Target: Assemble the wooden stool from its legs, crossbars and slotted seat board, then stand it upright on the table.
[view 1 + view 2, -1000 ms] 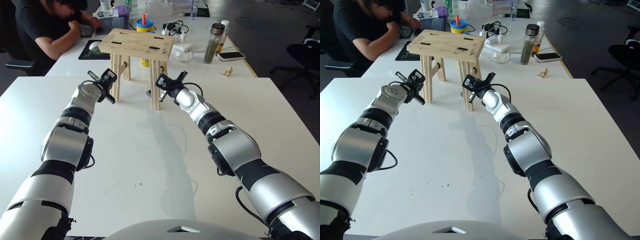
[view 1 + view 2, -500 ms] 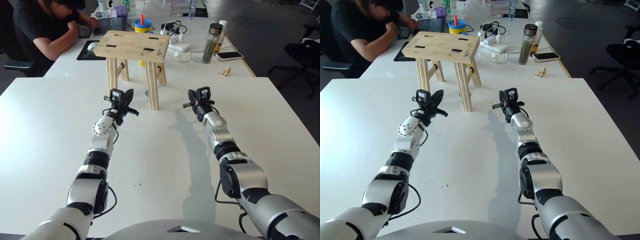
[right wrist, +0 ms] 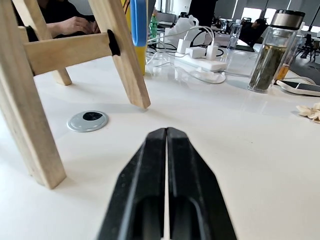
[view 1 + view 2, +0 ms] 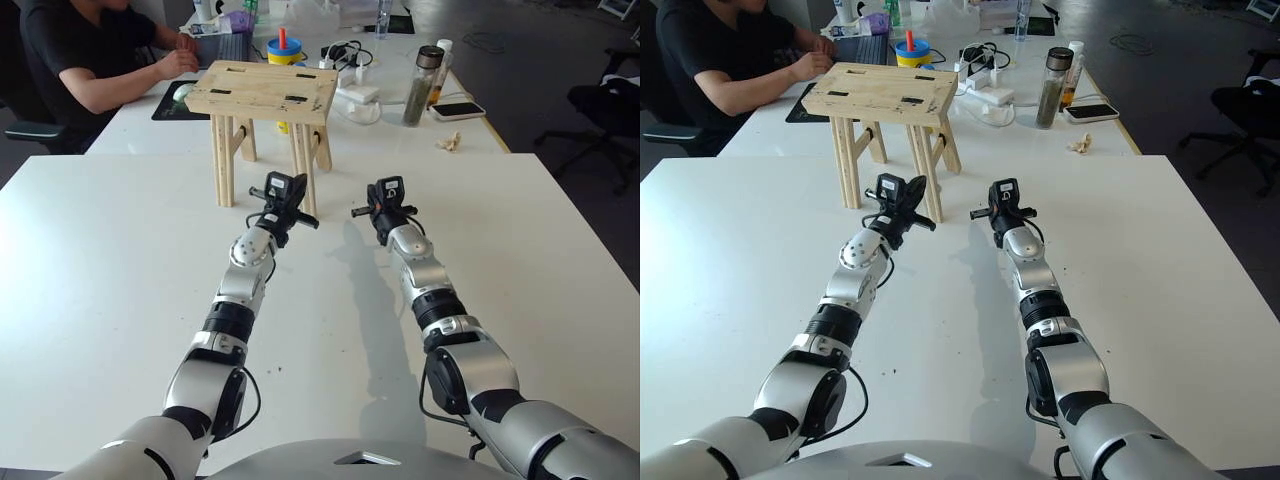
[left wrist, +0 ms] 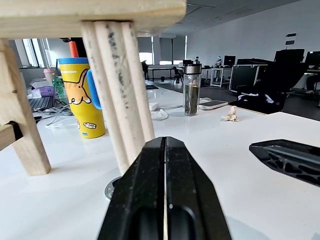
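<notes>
The wooden stool stands upright at the far side of the white table, with its slotted seat board on top and legs and crossbars joined. My left gripper is shut and empty, just in front of the stool's near right leg. My right gripper is also shut and empty, a short way to the right of that leg. In the right wrist view its fingers point past the stool's legs, to the right of them. The right gripper lies low over the table in the left wrist view.
A grey round grommet sits in the tabletop under the stool. On the table behind are a yellow cup, a glass bottle, a phone, cables and chargers, and a seated person at a laptop.
Both grippers came off the stool's legs and drew back over the table. Since then the left gripper has moved right, toward the near right leg. The stool stays upright.
</notes>
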You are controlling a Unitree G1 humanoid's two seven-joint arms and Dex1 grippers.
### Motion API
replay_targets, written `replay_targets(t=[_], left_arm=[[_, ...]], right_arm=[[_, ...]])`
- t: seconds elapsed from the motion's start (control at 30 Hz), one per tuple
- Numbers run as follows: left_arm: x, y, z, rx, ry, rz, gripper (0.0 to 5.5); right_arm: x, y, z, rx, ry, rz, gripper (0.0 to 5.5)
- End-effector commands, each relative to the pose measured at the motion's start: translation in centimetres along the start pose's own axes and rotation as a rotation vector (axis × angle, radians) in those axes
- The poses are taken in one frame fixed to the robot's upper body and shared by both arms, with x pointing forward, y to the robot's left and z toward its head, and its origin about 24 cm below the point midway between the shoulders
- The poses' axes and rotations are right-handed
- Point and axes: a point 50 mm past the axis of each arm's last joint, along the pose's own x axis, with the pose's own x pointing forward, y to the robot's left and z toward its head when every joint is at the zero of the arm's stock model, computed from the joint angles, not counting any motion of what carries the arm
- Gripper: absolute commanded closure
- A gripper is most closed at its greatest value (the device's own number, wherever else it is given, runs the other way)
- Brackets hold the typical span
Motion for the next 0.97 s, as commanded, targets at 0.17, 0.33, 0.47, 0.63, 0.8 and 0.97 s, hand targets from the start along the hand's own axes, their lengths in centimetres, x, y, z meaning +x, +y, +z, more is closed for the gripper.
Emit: replay_targets(t=[0.17,0.33,0.47,0.63,0.8,0.97], left_arm=[[0.6,0.4,0.0,0.016,0.008,0.024,5.49],[1.0,0.3,0.0,0.042,0.004,0.011,5.49],[1.2,-0.3,-0.3,0.072,0.008,0.002,5.49],[1.8,-0.9,-0.3,0.074,0.014,-0.038,5.49],[2.7,-1.2,0.4,0.052,0.007,-0.048,5.49],[3.9,-1.4,1.2,0.016,0.016,-0.045,5.49]], right_arm=[[0.1,1.5,0.1,-0.011,-0.012,0.079,5.49],[0.2,1.9,0.2,-0.017,-0.029,0.075,5.49],[0.3,2.2,0.2,-0.018,-0.032,0.082,5.49],[0.2,2.6,-0.1,-0.009,-0.029,0.098,5.49],[0.1,2.8,-0.3,0.009,-0.024,0.107,5.49],[0.2,3.0,-0.2,0.019,-0.028,0.114,5.49]])
